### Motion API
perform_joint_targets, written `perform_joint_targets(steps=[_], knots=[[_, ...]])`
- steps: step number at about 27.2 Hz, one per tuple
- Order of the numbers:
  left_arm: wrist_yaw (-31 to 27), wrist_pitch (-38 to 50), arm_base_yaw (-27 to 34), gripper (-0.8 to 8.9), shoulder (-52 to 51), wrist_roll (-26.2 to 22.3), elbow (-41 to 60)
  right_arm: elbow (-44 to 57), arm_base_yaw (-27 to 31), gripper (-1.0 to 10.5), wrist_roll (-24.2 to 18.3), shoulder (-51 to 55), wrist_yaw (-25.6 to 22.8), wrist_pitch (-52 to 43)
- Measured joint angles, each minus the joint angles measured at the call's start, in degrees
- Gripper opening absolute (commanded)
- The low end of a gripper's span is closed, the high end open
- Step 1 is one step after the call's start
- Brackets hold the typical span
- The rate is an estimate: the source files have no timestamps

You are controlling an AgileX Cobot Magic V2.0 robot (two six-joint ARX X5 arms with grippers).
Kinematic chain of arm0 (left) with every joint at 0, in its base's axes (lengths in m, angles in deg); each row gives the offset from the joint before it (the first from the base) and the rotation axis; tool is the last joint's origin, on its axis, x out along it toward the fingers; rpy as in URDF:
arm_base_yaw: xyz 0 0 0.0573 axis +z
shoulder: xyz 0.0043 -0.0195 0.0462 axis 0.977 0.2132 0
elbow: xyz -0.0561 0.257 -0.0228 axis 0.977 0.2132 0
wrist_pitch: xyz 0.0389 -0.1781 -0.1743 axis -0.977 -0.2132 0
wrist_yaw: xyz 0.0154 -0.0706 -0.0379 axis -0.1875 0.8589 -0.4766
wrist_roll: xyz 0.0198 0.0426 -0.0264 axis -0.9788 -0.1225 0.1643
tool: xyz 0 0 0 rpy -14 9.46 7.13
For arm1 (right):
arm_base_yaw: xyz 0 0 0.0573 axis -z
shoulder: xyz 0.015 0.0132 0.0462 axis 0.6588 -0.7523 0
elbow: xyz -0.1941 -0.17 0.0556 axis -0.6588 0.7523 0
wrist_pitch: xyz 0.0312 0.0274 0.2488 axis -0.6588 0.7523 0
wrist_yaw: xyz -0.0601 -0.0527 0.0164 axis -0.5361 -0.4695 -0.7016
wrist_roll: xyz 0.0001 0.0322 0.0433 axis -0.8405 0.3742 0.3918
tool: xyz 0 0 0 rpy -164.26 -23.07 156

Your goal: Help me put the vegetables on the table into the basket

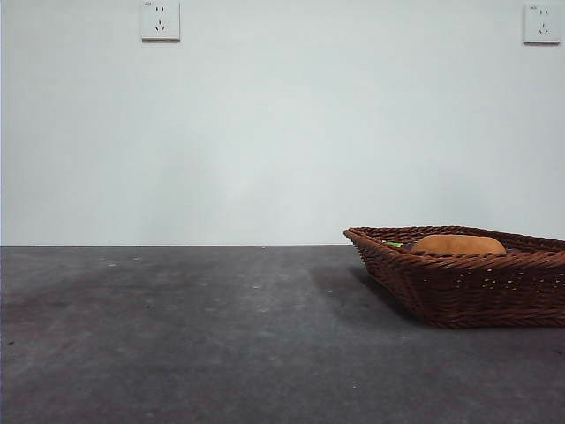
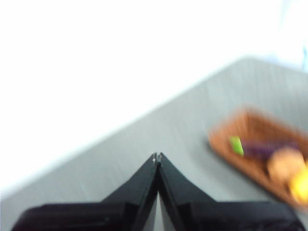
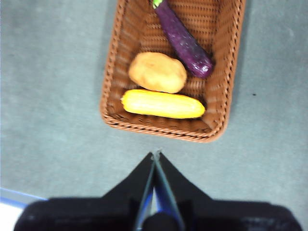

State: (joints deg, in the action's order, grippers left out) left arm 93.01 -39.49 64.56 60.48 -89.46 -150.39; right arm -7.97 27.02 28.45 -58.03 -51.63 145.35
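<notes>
Both hands — left hand (image 2: pixel 157 155) and right hand (image 3: pixel 156 154) — were pressed together, empty, above the bench (image 3: pixel 53 96); potato (image 3: pixel 157 72), corn (image 3: pixel 162 104), eggplant (image 3: pixel 184 42) lay inside the basket (image 3: pixel 111 72).

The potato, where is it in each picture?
Front view: the potato pokes above the rim of the basket, at the right side.
Left wrist view: it is a blurry tan blob in the basket, between the purple eggplant and the yellow vegetable.
Right wrist view: it lies mid-basket, between the same two.
Shared landmark: the brown wicker basket.
</notes>
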Motion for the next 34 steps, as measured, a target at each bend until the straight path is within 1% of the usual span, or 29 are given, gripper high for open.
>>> perform_joint_targets(steps=[2,3,5,6,9,11,13,15,20,23,29,34], knots=[[0.2,4.4,2.4,-0.04,-6.3,-0.1,5.6,0.0,0.0,0.0,0.0,-0.8,-0.8,0.0],[0.2,8.1,4.2,-0.04,-10.0,-0.1,10.0,0.0,0.0,0.0,0.0,-1.0,-1.0,0.0],[0.2,16.7,7.5,-0.04,-16.8,-0.2,21.5,0.0,0.0,0.0,0.0,-1.3,-1.2,0.0],[0.2,20.6,8.9,-0.04,-20.7,-0.2,28.9,0.0,0.0,0.0,0.0,-1.3,-1.5,0.0],[0.0,29.3,11.2,-0.04,-30.9,-0.2,47.8,0.0,0.0,0.0,0.0,-1.3,-1.6,0.0],[-1.2,33.4,12.0,-0.04,-36.7,-0.2,57.8,0.0,0.0,0.0,0.0,-1.3,-1.6,0.0],[-3.5,34.2,12.1,-0.04,-40.8,-0.2,65.7,0.0,0.0,0.0,0.0,-1.3,-1.8,0.0],[-4.5,34.0,12.2,-0.04,-44.1,0.3,71.8,0.0,0.0,0.0,0.0,-1.3,-2.0,0.0],[-4.7,34.6,12.2,-0.04,-51.4,4.5,82.0,0.0,0.0,0.0,0.0,-1.3,-2.0,0.0],[-4.7,34.6,12.2,-0.04,-54.7,7.0,86.0,0.0,0.0,0.0,0.0,-1.3,-2.0,0.0],[-4.6,33.8,12.2,-0.03,-55.1,9.0,86.9,0.0,0.0,0.0,0.0,-1.4,-2.1,0.0],[-4.6,33.8,12.2,-0.03,-54.2,9.5,86.9,0.0,0.0,0.0,0.0,-1.4,-2.2,0.0]])
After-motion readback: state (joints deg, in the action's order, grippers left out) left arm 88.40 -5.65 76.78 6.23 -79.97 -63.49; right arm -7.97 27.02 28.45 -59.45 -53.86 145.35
